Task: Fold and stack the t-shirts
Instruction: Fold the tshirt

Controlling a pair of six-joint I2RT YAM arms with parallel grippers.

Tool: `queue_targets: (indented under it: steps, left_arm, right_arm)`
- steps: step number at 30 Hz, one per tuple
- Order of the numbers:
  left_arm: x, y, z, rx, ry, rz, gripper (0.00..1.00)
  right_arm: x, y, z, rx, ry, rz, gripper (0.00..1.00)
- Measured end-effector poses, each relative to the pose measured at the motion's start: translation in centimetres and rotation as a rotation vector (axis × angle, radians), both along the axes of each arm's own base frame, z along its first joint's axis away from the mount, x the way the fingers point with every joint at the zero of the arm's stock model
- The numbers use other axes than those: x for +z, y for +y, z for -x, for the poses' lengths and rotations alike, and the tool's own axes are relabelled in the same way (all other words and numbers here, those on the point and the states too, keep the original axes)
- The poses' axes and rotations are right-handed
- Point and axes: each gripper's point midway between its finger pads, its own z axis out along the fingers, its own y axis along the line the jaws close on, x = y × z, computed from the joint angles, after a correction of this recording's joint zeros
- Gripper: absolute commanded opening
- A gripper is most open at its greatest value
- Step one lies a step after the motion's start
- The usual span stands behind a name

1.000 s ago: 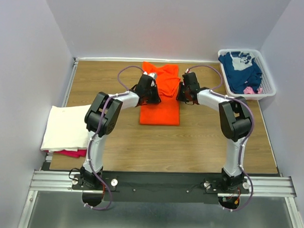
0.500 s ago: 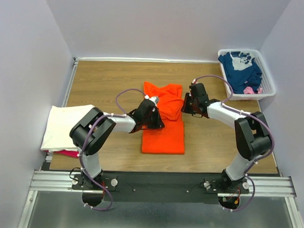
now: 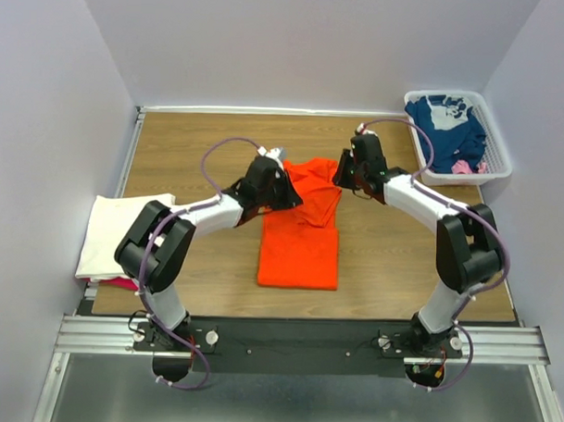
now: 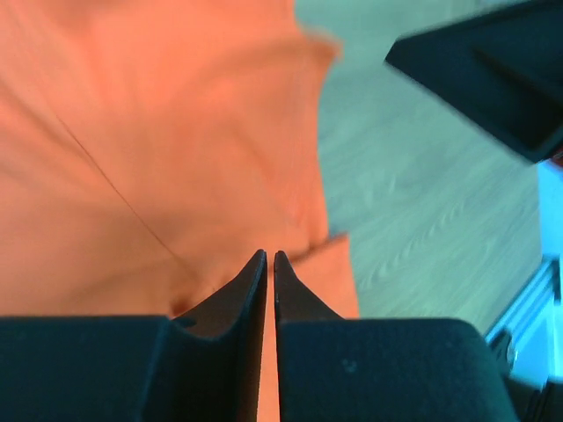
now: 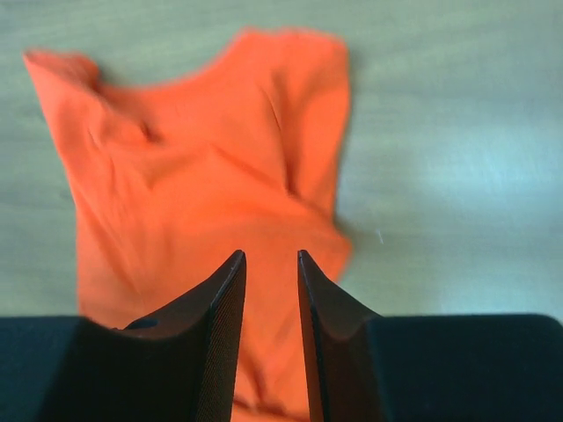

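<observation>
The orange t-shirt lies mid-table, its near part flat and its far part rumpled. My left gripper hovers at the rumpled part's left edge. Its jaws stand a thin slit apart above orange cloth, with nothing pinched at the tips. My right gripper is at the shirt's far right corner, open and empty over the orange shirt. A folded cream-white t-shirt lies at the left on a magenta one. A navy t-shirt fills the basket.
The white slotted basket stands at the far right corner, with a bit of pink cloth beside the navy shirt. Grey walls close in the table on three sides. A metal rail runs along the near edge.
The orange shirt slid toward the near edge with both grippers, then stayed put while they drew back to its far end. The left jaws have parted a slit.
</observation>
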Motion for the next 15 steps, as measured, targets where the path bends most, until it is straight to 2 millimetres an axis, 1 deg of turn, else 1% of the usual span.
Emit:
queue_targets:
  steps: [1,2,3,4,5,6,7,8,10,12,15]
  left_arm:
    - [0.7,0.6,-1.2,0.023,-0.014,0.002,0.15]
    - [1.3,1.0,-2.0,0.038,-0.024,0.005,0.15]
    - [2.4,1.9,-3.8,0.074,-0.05,0.013,0.14]
    - [2.8,2.4,-4.6,0.091,-0.058,0.016,0.14]
    - [3.6,3.2,-6.2,0.12,-0.074,0.022,0.14]
    - [3.8,3.5,-7.1,0.133,-0.081,0.022,0.14]
    - [4.1,4.1,-8.5,0.153,-0.091,0.022,0.14]
    - [4.0,4.7,-10.1,0.171,-0.097,0.015,0.14]
    - [3.5,5.1,-11.7,0.184,-0.093,-0.002,0.14]
    - [2.9,5.1,-12.7,0.185,-0.084,-0.017,0.14]
    - [1.7,4.9,-13.3,0.181,-0.061,-0.036,0.14]
  right_arm:
    - [0.1,0.3,-1.1,-0.005,-0.008,0.002,0.36]
    - [0.4,0.7,-2.0,-0.007,-0.022,0.0,0.36]
    - [0.5,1.0,-3.1,-0.011,-0.034,0.001,0.35]
    - [0.3,1.4,-4.2,-0.013,-0.04,0.003,0.35]
    - [0.1,1.6,-4.8,-0.014,-0.039,0.007,0.35]
    - [-0.2,2.0,-5.6,-0.015,-0.041,0.009,0.35]
    - [-0.4,2.2,-6.2,-0.014,-0.043,0.009,0.35]
    - [-1.0,2.6,-7.1,-0.012,-0.044,0.012,0.35]
    - [-1.7,2.9,-7.7,-0.009,-0.034,0.016,0.36]
    - [-2.4,3.3,-8.3,-0.004,-0.027,0.016,0.37]
    - [-3.2,3.5,-8.5,0.003,-0.013,0.015,0.4]
